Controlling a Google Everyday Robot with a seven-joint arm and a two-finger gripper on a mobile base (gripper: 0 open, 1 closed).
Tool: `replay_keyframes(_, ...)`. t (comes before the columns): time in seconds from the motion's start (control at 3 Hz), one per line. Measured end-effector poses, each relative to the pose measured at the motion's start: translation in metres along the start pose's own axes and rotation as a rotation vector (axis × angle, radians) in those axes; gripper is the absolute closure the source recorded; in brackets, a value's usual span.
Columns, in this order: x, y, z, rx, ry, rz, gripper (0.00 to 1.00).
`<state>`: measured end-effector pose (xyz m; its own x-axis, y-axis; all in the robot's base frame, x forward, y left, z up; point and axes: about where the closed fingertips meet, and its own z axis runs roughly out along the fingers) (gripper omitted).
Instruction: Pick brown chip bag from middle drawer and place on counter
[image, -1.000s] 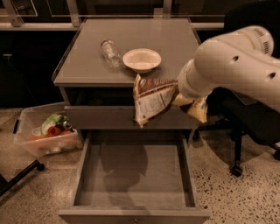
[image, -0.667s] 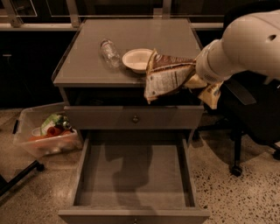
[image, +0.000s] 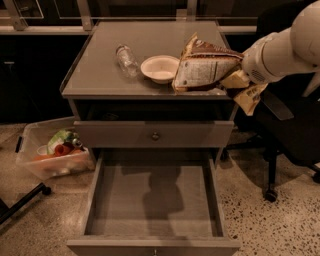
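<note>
The brown chip bag (image: 204, 67), with a dark brown band and a cream label panel, is held tilted over the right front part of the counter (image: 150, 42), right next to the white bowl. My gripper (image: 233, 81) is shut on the bag's right end, at the counter's right edge, with the white arm reaching in from the right. I cannot tell whether the bag's lower edge touches the counter. The middle drawer (image: 100, 200) is pulled wide open below, and its bare grey floor holds nothing.
A white bowl (image: 159, 68) and a clear plastic bottle (image: 126, 60) lie on the counter. A closed drawer front with a silver knob (image: 155, 135) sits above the open drawer. A clear bin of items (image: 55, 150) stands on the floor at left; a black chair (image: 290, 130) stands at right.
My gripper has lifted the chip bag from in front of the closed drawer up and to the right, to counter height beside the bowl. The arm has drawn back to the right.
</note>
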<state>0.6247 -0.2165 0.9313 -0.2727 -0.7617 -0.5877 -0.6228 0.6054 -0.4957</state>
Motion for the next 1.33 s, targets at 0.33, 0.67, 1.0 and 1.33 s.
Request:
replay_keyframes(0.33, 0.000, 0.000, 0.000, 0.000, 0.000, 0.000, 1.00)
replay_keyframes(0.67, 0.004, 0.000, -0.002, 0.001, 0.022, 0.059, 1.00)
replay_keyframes(1.0, -0.004, -0.011, 0.017, -0.026, 0.067, 0.194, 1.00)
replay_keyframes(1.33, -0.037, -0.034, 0.050, -0.051, 0.066, 0.385, 1.00)
